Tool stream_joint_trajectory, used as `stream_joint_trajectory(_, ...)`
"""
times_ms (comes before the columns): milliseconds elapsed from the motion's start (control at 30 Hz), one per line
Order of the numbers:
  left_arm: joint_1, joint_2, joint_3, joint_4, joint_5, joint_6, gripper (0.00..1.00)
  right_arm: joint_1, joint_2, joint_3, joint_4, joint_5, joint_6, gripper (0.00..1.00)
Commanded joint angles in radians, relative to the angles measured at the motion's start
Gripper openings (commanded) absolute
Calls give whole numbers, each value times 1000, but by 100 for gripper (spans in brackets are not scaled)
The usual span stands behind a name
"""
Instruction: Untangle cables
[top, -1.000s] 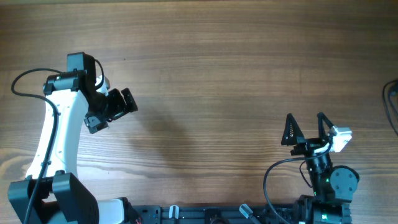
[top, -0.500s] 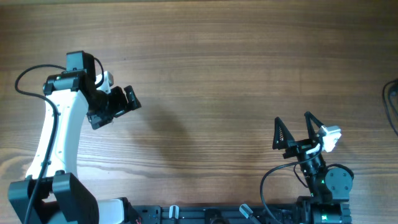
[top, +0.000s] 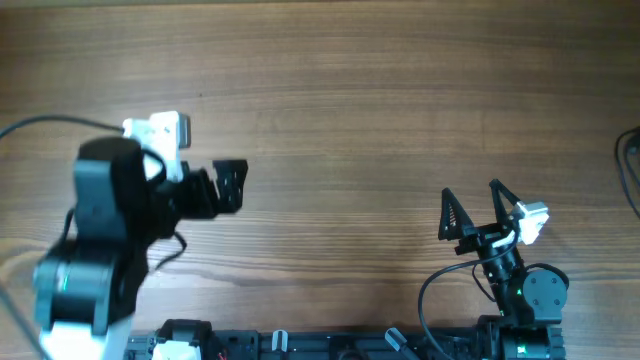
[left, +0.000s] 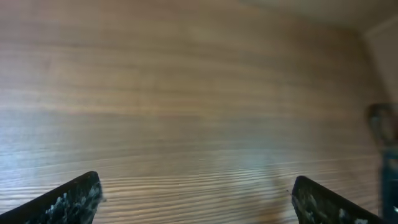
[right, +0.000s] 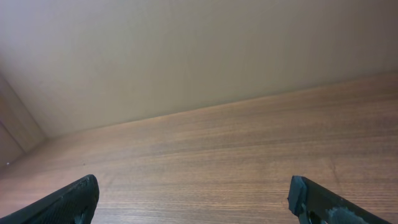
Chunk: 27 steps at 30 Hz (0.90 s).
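Item 1. Brown wood-grain desk (top: 350, 80), seen from above and from both wrist cameras.

Item 2. Thin dark cables (top: 620, 155): I see only a curved stretch at the right edge of the desk, about halfway along that edge. The rest runs out of the overhead view. They lie well apart from both arms. No plug ends can be made out.

Item 3. Left end effector (top: 235, 187): over the left part of the desk, blurred from above. On its wrist camera the 2 black fingertips (left: 74, 199) stand wide apart with only bare desk between them.

Item 4. Right end effector (top: 470, 195): by the near edge, toward the right corner. Its 2 black triangular fingers (top: 448, 215) are spread wide and grip nothing, which its wrist camera confirms (right: 193, 202).

Item 5. Dark blurred loop (left: 378, 121) at the right of the left wrist view. I cannot tell whether it is the same wire.
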Motion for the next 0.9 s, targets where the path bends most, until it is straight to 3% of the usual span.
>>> stream_joint_trajectory(0, -27, -105, 2, 3, 18, -119, 100, 5, -12, -1, 3, 10, -3, 100)
stream_joint_trajectory(167, -29, -150, 2, 34, -3, -136, 100, 5, -11, -1, 3, 10, -3, 100)
stream_joint_trajectory(333, -70, -148, -2, 147, 15, 8, 100, 5, -11, -1, 3, 10, -3, 100)
stream_joint_trajectory(500, -98, -149, -34, 228, 14, 48, 100, 5, -11, -1, 3, 10, -3, 100)
stream_joint_trajectory(600, -77, -190, -134, 328, 16, 45, 100, 5, -11, -1, 3, 10, -3, 100)
stream_joint_trajectory(867, -14, -500, -497, 570, 15, 9, 100, 5, -11, -1, 3, 10, -3, 100)
